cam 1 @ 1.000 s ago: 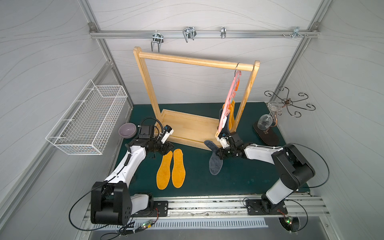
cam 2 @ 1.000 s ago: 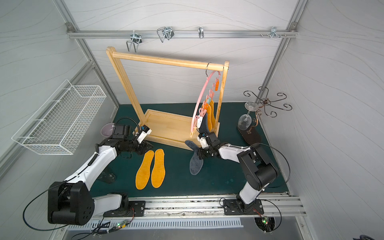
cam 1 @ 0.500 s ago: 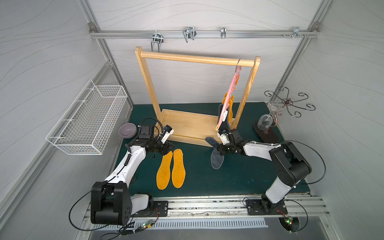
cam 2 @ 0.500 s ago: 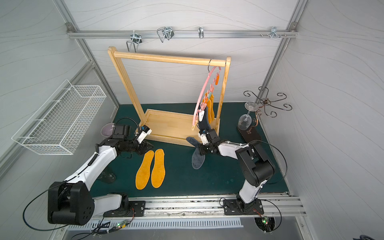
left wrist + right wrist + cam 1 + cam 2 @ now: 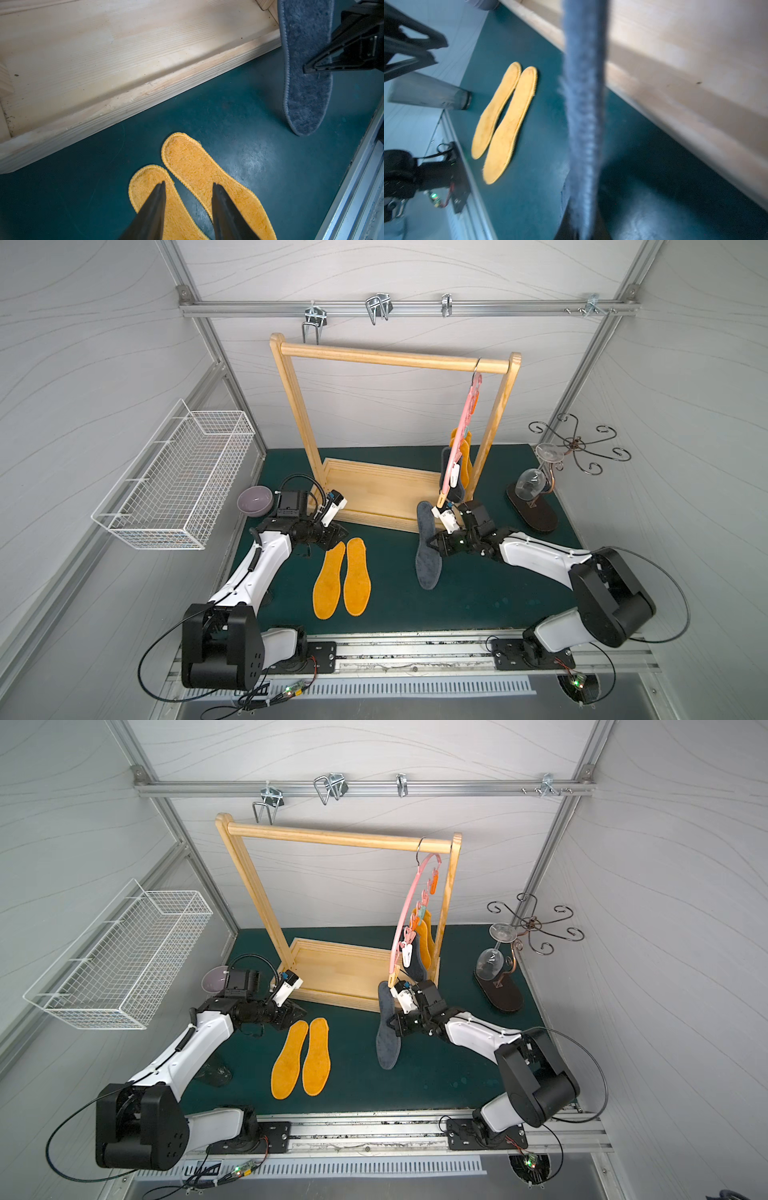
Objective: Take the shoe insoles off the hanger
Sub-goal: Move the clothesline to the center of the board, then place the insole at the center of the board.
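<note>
Pink hanger [image 5: 472, 398] in top views only

2 orange insoles [image 5: 357, 576], grey insole [image 5: 427, 556], pink hanger [image 5: 473, 396].

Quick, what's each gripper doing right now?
Left gripper: open, holding nothing.
Right gripper: closed on the dark grey insole.

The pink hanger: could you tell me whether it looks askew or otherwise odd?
Yes. The hanger hangs steeply tilted from the rack rail, one end low near the right gripper, which is shut on a grey insole.
</note>
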Controlling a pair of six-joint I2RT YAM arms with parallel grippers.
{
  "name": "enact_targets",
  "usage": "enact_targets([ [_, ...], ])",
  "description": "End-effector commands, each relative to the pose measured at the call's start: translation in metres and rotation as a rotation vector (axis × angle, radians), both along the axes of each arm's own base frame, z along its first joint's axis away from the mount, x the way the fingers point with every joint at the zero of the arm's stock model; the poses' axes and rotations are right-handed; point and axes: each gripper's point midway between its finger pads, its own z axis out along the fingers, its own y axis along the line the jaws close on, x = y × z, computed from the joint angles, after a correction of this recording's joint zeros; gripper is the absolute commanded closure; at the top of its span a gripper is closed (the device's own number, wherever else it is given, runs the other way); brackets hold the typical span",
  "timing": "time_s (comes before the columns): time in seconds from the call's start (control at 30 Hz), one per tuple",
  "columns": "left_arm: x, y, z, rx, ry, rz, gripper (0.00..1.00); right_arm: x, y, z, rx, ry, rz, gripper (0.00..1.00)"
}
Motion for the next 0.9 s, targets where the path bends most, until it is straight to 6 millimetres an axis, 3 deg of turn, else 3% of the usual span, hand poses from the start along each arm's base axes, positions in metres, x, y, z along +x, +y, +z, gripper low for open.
enact_targets([
  [0.0,0.001,-0.003,0.009,-0.023,-0.032,-0.026,0.58,-0.047,0.010,-0.006,0.035,0.153,0.122,0.94],
  [0.13,-0.002,-0.005,0.011,-0.037,-0.028,-0.040,0.58,-0.063,0.018,-0.011,0.052,0.239,0.158,0.94],
  [0.33,-0.001,-0.003,0.011,-0.034,-0.028,-0.033,0.58,-0.059,0.008,-0.044,-0.074,0.311,0.099,0.92],
  [0.53,-0.001,-0.003,0.010,-0.037,-0.027,-0.033,0.58,-0.051,0.001,-0.065,-0.150,0.321,0.050,0.77],
  [0.7,-0.001,-0.003,0.010,-0.038,-0.027,-0.034,0.58,-0.044,-0.001,-0.067,-0.164,0.313,0.010,0.66],
  [0.87,-0.002,-0.003,0.010,-0.043,-0.026,-0.036,0.58,-0.040,-0.008,-0.067,-0.195,0.295,-0.033,0.64],
])
